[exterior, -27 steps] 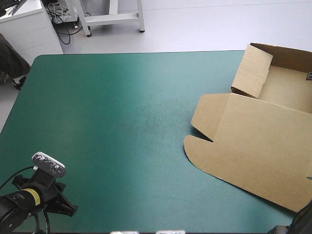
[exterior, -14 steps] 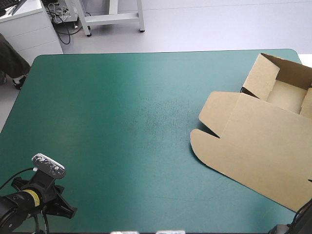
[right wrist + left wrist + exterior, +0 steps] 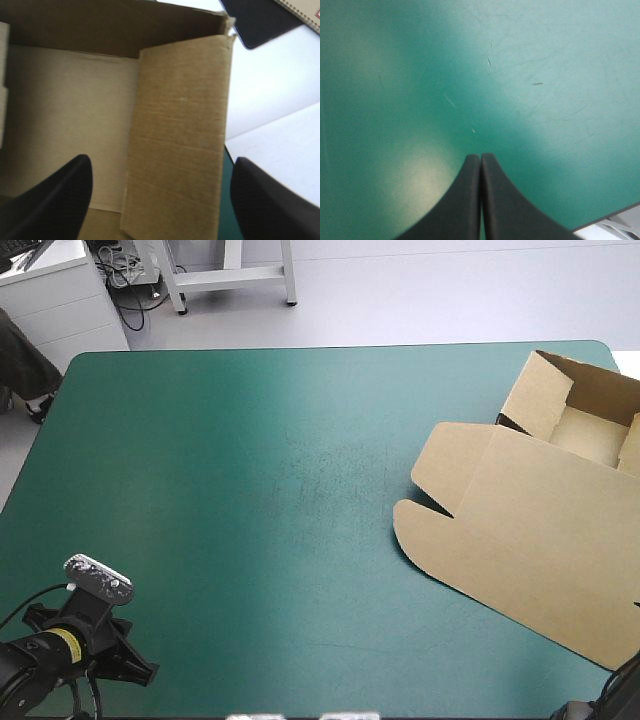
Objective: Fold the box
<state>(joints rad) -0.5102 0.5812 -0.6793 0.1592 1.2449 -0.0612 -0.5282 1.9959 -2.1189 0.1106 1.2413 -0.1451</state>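
Box point(image 3: 540, 530) sits far right on the cover point(image 3: 250, 490) w/ walls up, lid flat; your right gripper point(image 3: 161, 165) is spread wide astride a side wall point(image 3: 180, 115), so centre on it b4 clamping, tuck slow; left gripper point(image 3: 480, 157) clenched empty over bare cover.

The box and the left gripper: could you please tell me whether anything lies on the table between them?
Nothing visible does. The left gripper is shut at the near left corner of the cover, and only that teal-green surface shows between it and the box at the right edge.
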